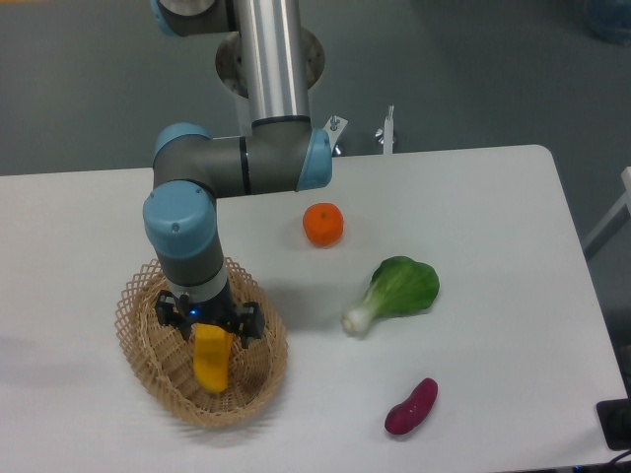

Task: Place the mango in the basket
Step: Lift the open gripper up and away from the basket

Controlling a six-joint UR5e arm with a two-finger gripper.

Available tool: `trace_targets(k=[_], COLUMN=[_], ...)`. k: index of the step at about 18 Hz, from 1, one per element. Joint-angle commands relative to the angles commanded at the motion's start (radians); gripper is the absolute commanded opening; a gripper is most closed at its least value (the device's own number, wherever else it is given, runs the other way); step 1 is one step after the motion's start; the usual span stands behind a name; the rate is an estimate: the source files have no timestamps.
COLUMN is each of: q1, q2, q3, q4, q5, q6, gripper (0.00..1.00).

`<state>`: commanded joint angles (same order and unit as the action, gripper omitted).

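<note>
Mango (pixel 211 361) inside basket (pixel 258 390); pincer (pixel 210 333) directly over it.

The white table (pixel 493 197) carries the basket (pixel 138 340), orange (pixel 322 224), bok choy (pixel 394 292) and purple vegetable (pixel 411 406).

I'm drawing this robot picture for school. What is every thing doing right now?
gripper: down inside the basket; open
mango: inside the basket, top end at the gripper
basket: upright on the table, holding the mango
orange: resting on the table, alone
bok choy: lying on its side on the table
purple vegetable: lying on the table near the front edge
</note>
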<state>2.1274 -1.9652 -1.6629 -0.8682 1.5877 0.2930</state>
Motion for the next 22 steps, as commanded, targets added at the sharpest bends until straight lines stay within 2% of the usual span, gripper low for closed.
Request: trace_targets(k=[6, 8, 10, 12, 15, 22], q1=[0.135, 0.196, 0.238, 0.296, 0.348, 0.433], q2=[0.074, 0.094, 0.114, 0.121, 0.121, 0.121], q3=[0.002, 0.014, 0.035, 0.051, 0.069, 0.086], q4=[-0.031, -0.081, -0.158, -0.213, -0.244, -0.253], q5=[-0.005, -0.015, -0.029, -0.032, -0.032, -0.032], q6=[0.018, 0.114, 0.225, 0.284, 0.359, 0.572], gripper=[1.00, 1.00, 1.00, 1.00, 1.00, 1.00])
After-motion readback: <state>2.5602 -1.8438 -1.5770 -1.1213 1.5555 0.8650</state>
